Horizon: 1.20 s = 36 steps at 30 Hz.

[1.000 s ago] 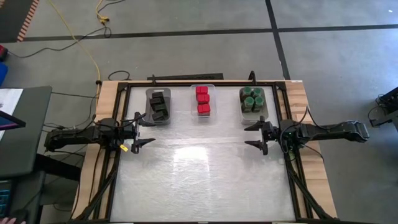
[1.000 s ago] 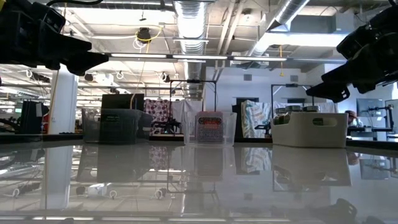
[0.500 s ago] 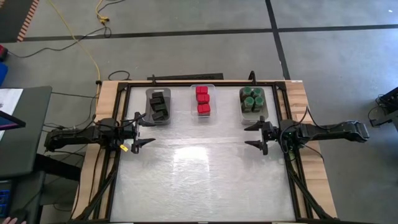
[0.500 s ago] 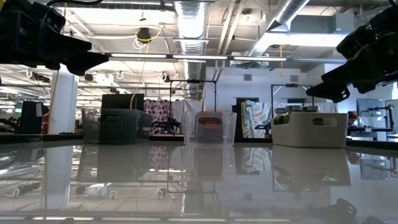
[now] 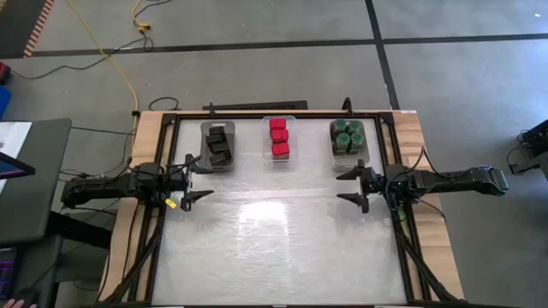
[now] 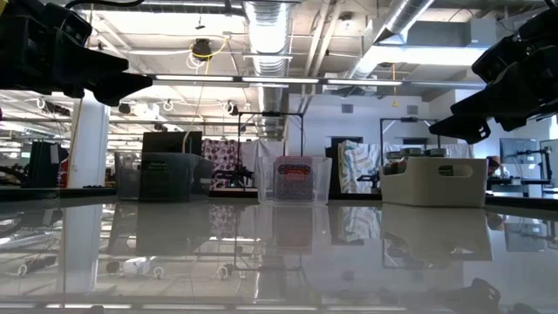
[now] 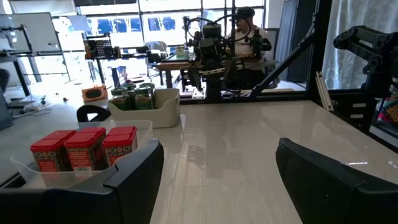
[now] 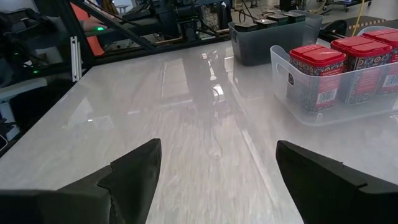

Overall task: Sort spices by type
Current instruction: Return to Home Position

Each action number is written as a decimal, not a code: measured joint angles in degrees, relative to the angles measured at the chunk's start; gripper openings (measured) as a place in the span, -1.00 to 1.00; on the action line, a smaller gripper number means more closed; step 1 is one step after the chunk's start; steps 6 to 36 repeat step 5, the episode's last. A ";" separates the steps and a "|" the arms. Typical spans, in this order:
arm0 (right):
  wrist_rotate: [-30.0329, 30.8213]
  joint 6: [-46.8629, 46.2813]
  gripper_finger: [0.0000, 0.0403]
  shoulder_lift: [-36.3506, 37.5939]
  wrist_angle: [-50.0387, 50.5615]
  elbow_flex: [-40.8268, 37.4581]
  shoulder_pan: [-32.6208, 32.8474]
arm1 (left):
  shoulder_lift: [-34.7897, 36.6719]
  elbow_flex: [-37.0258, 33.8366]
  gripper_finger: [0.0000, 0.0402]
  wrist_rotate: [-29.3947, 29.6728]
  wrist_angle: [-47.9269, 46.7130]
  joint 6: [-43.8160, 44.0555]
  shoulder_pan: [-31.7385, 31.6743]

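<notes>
- High view: black boxes (image 5: 218,145) fill the dark bin (image 5: 204,147) at the desk's (image 5: 282,248) 11 o'clock, red boxes (image 5: 279,138) the clear bin (image 5: 266,141) at 12, green jars (image 5: 348,135) the pale bin (image 5: 348,160) at 1.
- Left gripper (image 5: 209,181) at 9 o'clock, right gripper (image 5: 341,187) at 3: both spread wide, empty.

One camera looks straight down on my whole bench (image 5: 282,248); another sits level with it, facing the room. Both wrist cameras look across it, sharing the red boxes (image 7: 84,148).

Bright ceiling strip lights (image 6: 261,80), white glare across glossy table (image 5: 274,248), mirrored reflections at table level
</notes>
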State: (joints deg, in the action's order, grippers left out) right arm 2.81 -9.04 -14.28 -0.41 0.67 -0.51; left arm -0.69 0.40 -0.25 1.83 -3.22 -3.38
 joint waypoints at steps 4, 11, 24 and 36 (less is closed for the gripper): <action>-0.01 -0.01 0.71 0.02 0.00 -0.01 -0.01 | -0.01 0.00 0.47 0.00 0.01 0.00 0.00; 0.00 -0.02 0.71 0.02 -0.01 -0.01 0.00 | -0.01 0.00 0.47 0.00 0.02 0.00 0.02; 0.00 -0.02 0.71 0.02 -0.01 -0.01 0.00 | -0.01 0.00 0.47 0.00 0.02 0.00 0.02; 0.00 -0.02 0.71 0.02 -0.01 -0.01 0.00 | -0.01 0.00 0.47 0.00 0.02 0.00 0.02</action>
